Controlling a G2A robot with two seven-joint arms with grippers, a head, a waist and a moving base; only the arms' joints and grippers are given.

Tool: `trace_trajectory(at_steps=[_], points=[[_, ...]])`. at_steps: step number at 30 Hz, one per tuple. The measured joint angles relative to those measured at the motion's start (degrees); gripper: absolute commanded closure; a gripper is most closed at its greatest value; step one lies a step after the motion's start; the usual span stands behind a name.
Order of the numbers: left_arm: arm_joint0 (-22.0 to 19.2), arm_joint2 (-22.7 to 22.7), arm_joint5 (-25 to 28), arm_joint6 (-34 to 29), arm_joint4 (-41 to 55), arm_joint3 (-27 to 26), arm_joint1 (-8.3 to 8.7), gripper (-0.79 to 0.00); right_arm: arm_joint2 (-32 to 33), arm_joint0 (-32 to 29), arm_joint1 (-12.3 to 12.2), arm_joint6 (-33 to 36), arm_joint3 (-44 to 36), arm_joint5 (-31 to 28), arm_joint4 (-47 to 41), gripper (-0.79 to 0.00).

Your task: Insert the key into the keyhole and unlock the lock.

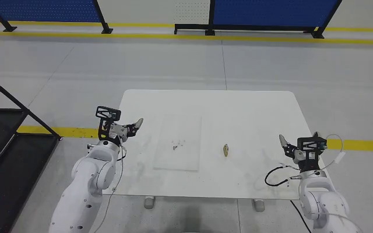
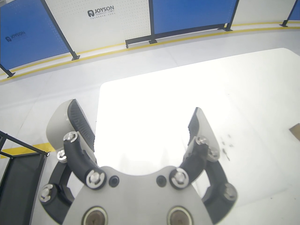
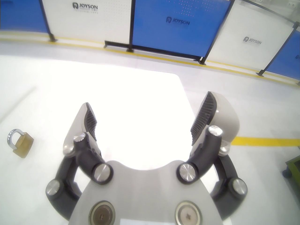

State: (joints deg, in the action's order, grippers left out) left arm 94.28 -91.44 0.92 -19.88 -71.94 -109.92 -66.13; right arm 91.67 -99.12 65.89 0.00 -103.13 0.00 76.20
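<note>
Found the padlock point(image 1: 225, 150) standing upright on the white table point(image 1: 256, 110), slightly right of centre in the top view, brass body with a silver shackle, well apart from both arms. Noted a pale rectangular sheet point(image 1: 180, 125) just left of the padlock, near but not touching it, bearing a few small dark marks point(image 1: 176, 145); possibly the key, but too small to tell. Located the left gripper point(image 1: 133, 128) at the lower left of the top view, straddling the table's left edge, fingers spread wide with nothing between them. Located the right gripper point(image 3: 147, 101) at the lower right, straddling the table's right edge, fingers likewise spread and holding nothing. Recorded plain white tabletop between the right gripper and the padlock, and a broad white band along the far edge. Observed a black rack point(image 1: 17, 163) off the table's left side. Observed blue and white partition panels point(image 1: 268, 11) across the top of the frame, beside a yellow floor line point(image 1: 145, 36).
</note>
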Motion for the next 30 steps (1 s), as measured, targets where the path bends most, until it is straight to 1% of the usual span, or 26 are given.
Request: trace_trajectory(at_steps=[12, 17, 21, 30], points=[[-3.2, 1.4, 0.9, -15.0, 2.9, -3.7, -0.05, -0.785, 0.0, 0.0, 0.0, 0.0, 0.0, 0.0, 0.0, -0.785], [-4.5, 2.2, 0.9, -20.7, 3.7, -4.4, -0.05, -0.785, 0.0, 0.0, 0.0, 0.0, 0.0, 0.0, 0.0, -0.785], [-5.7, 3.1, 0.9, -24.9, 4.6, -3.8, -0.07, -0.785, 0.0, 0.0, 0.0, 0.0, 0.0, 0.0, 0.0, -0.785], [-7.6, 4.2, 1.1, -31.6, 6.7, -1.5, -0.04, -0.785, 0.0, 0.0, 0.0, 0.0, 0.0, 0.0, 0.0, -0.785]])
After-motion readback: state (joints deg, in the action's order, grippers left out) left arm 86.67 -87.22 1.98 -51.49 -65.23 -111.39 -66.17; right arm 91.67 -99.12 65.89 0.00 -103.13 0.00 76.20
